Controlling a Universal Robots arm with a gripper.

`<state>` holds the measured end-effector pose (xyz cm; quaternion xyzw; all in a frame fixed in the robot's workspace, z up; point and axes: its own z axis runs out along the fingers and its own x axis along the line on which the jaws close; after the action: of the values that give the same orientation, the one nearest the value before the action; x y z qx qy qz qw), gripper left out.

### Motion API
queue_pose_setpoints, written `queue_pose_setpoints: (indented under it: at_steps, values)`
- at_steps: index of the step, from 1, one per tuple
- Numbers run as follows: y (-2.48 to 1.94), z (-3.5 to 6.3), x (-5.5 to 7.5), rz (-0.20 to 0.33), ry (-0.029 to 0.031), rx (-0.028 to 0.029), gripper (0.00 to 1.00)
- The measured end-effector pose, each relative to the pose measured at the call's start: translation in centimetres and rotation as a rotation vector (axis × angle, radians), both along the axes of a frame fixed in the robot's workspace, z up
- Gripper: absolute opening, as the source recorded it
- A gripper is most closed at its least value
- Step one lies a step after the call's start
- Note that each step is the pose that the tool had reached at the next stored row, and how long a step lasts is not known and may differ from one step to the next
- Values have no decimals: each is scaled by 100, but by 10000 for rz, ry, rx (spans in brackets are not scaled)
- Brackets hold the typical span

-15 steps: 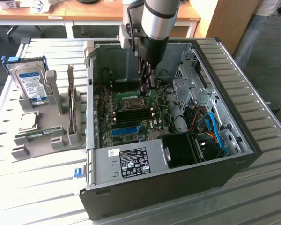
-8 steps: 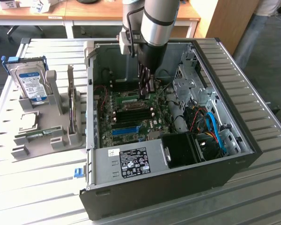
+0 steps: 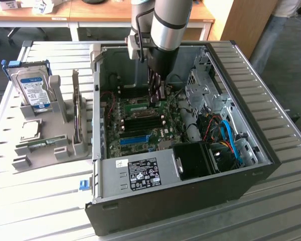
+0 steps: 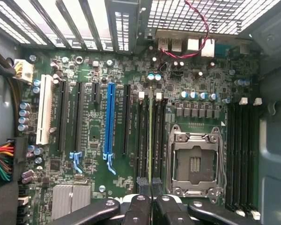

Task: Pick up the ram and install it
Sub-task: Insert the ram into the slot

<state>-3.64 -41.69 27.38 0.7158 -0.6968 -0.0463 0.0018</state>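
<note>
Gripper (image 4: 151, 199) fingers nearly together, pinched on the ram (image 4: 150, 140). In the wrist view the stick is edge-on, a thin greenish line running away from the fingertips between two black memory slots (image 4: 141, 140), just beside the empty CPU socket (image 4: 195, 161). In the exterior view the gripper (image 3: 157, 95) is deep inside the open PC case (image 3: 190, 201), low over the motherboard (image 3: 140, 135), with the ram (image 3: 139, 104) a green strip at its tip.

Step in hand, as I read it: install — pick is done, stick is at the slot bank. Can't tell whether its lower edge is already in a slot or just above one; the edge-on angle hides the gap.

What seating calls for, my judgement:
- stick's length parallel to the slot, upright rather than tilted
- bottom edge centred in the slot channel, not on the ridge between neighbours
- white end latches (image 4: 141, 95) swung clear
- straight push down, even along the length — the board is thin and would flex or skid if loaded off-axis

Long blue slot (image 4: 109, 117) is well apart from the ram, so no mix-up there.
</note>
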Motion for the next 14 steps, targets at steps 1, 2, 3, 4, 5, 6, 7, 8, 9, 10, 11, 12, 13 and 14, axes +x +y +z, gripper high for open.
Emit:
queue_pose_setpoints:
  at_steps: [1,2,3,4,5,6,7,8,9,10,11,12,13,14]
  values:
    - [0,-17,0,0,2,-3,12]
    - [0,-52,0,0,2,-3,12]
    - [-1,-85,0,0,3,-5,12]
    - [-1,-86,0,0,2,-4,12]
    - [0,-86,0,0,2,-4,12]
    - [-1,-86,0,0,2,-5,12]
    - [0,-86,0,0,2,-4,12]
    - [0,-86,0,-5,2,-4,12]
    - [0,-86,0,-17,2,-5,12]
    - [0,-87,0,-66,3,-3,12]
    - [0,-87,0,-92,2,-3,12]
    - [0,-87,0,-117,2,-3,12]
    - [0,-87,0,-135,2,-3,12]
    - [0,-87,0,-140,2,-4,12]
